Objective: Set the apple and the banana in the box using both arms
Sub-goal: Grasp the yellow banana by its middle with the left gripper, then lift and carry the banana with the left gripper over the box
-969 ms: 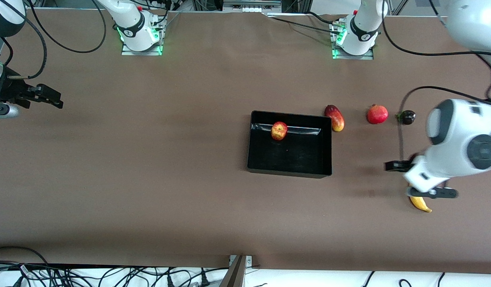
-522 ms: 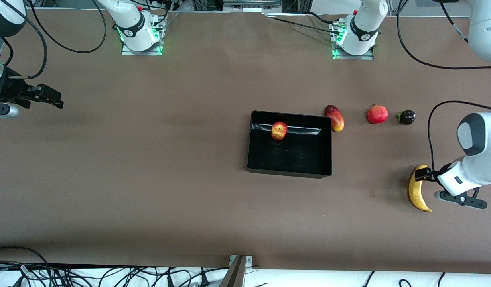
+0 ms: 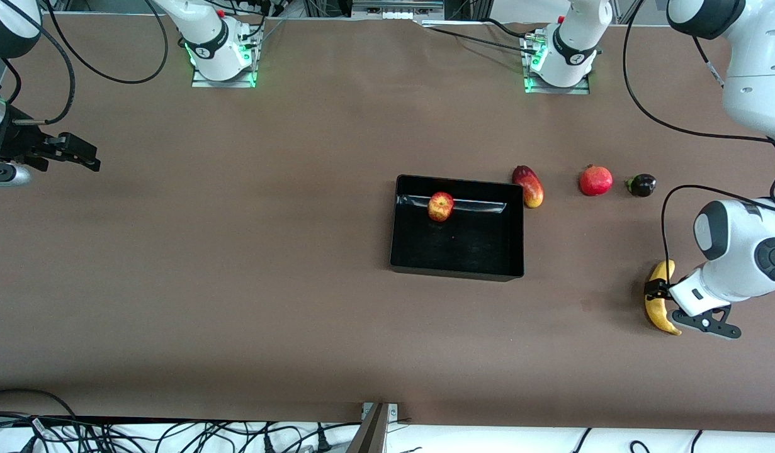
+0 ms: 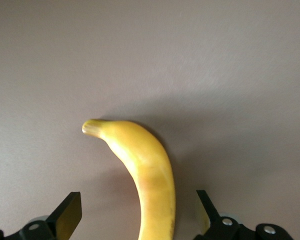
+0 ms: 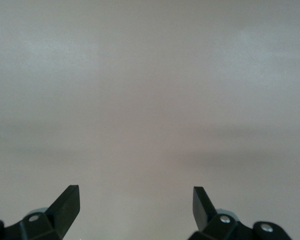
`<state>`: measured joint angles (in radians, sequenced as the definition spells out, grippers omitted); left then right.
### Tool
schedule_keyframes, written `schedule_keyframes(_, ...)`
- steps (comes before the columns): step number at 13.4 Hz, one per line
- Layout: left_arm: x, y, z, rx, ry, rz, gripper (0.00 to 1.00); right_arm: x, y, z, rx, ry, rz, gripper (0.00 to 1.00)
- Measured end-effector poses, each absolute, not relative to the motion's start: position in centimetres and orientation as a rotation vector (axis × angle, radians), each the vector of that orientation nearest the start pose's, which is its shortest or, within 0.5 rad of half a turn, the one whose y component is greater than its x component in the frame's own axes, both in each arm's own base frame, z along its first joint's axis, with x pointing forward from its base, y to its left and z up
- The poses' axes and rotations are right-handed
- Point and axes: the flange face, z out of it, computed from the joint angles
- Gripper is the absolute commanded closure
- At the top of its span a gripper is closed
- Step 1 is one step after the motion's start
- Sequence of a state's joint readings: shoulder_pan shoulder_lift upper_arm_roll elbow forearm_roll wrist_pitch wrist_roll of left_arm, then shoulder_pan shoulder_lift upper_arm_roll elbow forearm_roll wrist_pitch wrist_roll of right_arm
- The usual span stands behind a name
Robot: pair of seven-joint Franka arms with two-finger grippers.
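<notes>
A: Left gripper (image 4: 135, 215) fingers (image 4: 67, 215) spread wide, astride the banana (image 4: 145, 175) on the table, gripping nothing.

B: Might roll or slip if pinched off-centre on that curve.

A: Right gripper (image 3: 79, 154) also wide, empty, waiting well away; apple (image 3: 441, 206) already in the box (image 3: 456, 267).

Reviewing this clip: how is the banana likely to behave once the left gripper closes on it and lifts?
The banana looks firm and curved, so it should lift as one stiff piece. The open left gripper straddles it off its middle, so the stem end may droop or swivel. Its smooth rounded skin could slip between the fingers, and a hard squeeze might bruise it.
</notes>
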<state>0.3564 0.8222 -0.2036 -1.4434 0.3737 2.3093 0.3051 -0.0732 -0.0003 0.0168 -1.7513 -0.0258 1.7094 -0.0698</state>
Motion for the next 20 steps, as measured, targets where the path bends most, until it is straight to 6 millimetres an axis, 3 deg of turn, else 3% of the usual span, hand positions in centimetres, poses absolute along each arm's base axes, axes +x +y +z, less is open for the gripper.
schedule_keyframes(3,71.1,15.7,18.3,-2.954,0.485,-0.038,0.04,55.7,-3.4,55.1,-3.164,-0.028,0.068,0.0)
schedule_keyframes(5,70.8,15.7,17.0,-2.968,0.459,-0.017,0.46,55.7,-3.4,55.1,-3.164,-0.028,0.068,0.0)
schedule_keyframes(6,70.6,15.6,16.5,-2.978,0.421,-0.01,0.53,55.7,-3.4,55.1,-3.164,-0.028,0.068,0.0)
schedule_keyframes(7,70.6,15.5,16.3,-2.987,0.369,-0.008,0.67,55.7,-3.4,55.1,-3.164,-0.028,0.068,0.0)
schedule_keyframes(8,70.6,15.3,16.3,-2.994,0.331,-0.009,0.89,55.7,-3.4,55.1,-3.164,-0.028,0.068,0.0)
schedule_keyframes(9,70.5,15.2,16.3,-2.999,0.307,-0.009,0.98,55.7,-3.4,55.1,-3.164,-0.028,0.068,0.0)
schedule_keyframes(12,70.6,14.6,17.2,-3.002,0.296,0.0,1.0,55.8,-3.4,55.1,-3.164,-0.028,0.068,0.0)
schedule_keyframes(14,70.5,13.0,18.9,-3.015,0.296,0.076,1.0,55.8,-3.4,55.1,-3.164,-0.029,0.068,0.0)
schedule_keyframes(17,70.5,7.4,25.3,-3.038,0.21,0.174,1.0,55.8,-3.3,55.1,-3.164,-0.029,0.068,0.0)
schedule_keyframes(20,69.8,-0.9,30.3,-3.068,0.053,0.228,1.0,55.8,-3.3,55.1,-3.164,-0.029,0.068,0.0)
